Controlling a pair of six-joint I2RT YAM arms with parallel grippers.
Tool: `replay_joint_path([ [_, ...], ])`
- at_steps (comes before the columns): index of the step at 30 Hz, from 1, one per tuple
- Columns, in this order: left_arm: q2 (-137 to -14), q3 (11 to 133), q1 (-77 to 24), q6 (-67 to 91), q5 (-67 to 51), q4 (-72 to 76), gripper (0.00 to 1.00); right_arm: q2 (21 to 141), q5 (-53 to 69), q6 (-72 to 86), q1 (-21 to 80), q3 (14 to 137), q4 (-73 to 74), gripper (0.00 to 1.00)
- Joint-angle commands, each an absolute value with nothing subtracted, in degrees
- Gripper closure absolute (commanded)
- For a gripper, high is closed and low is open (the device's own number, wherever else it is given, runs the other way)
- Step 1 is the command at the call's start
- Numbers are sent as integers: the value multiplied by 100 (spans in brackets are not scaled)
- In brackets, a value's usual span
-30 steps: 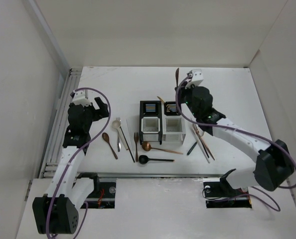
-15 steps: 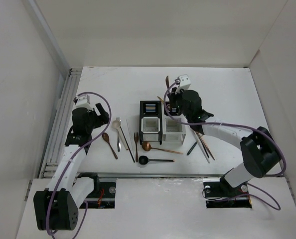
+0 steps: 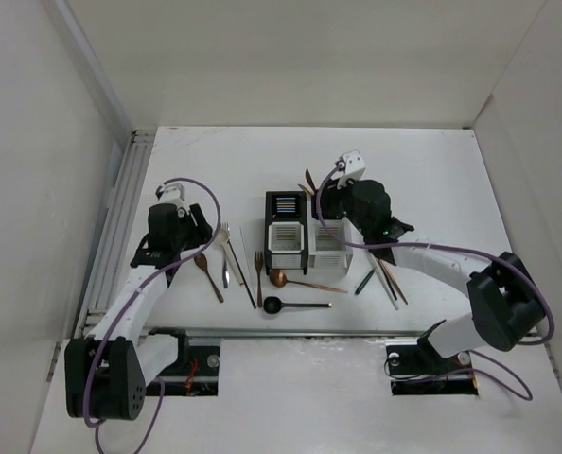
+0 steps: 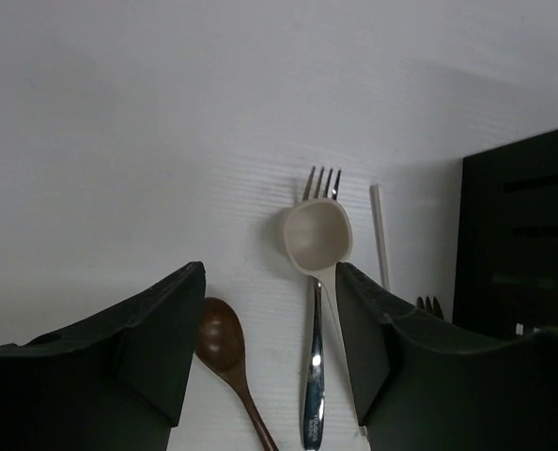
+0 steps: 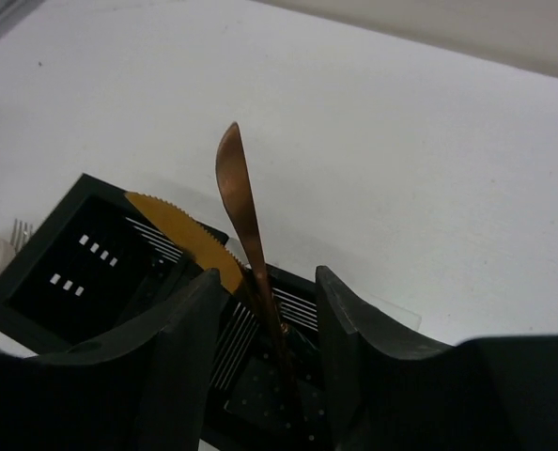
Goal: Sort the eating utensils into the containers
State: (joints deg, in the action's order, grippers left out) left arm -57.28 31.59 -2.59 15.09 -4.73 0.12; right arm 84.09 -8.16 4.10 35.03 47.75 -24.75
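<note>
Left claw (image 4: 270, 282) has advanced from the left margin of the surface (image 3: 423, 180) toward the loose utensils (image 3: 226, 260). Its jaws have narrowed but stand apart, gripping nothing. It points down and forward over the cream spoon (image 4: 317, 235), which overlaps the silver fork (image 4: 314, 395); the brown spoon (image 4: 221, 340) lies just beside. One of these is the probable next pick.

Right claw (image 5: 267, 280) has swung in over the rear black container (image 5: 237, 352) and parted its jaws. The copper knife (image 5: 240, 202) stands leaning in that compartment beside the gold knife (image 5: 187, 240), clear of both fingers. Judgement: knife delivered; most pieces remain unsorted.
</note>
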Motion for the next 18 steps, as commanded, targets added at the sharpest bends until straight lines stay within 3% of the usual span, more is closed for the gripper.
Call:
replay_joint_path([
  [1, -5923, 3208, -587, 1345, -949, 149, 46, 7981, -790, 387, 3568, 4781, -2585, 49],
  [5, -6318, 3374, -1036, 1292, -1072, 97, 47, 7359, -1142, 387, 3630, 4896, -2173, 45],
  [9, -6723, 3480, -1230, 1722, -766, -280, 41, 6884, -1573, 448, 3630, 4948, -1742, 43],
  [18, -7285, 3480, -1529, 2039, -616, -536, 43, 6215, -1705, 554, 3683, 4887, -1318, 41],
])
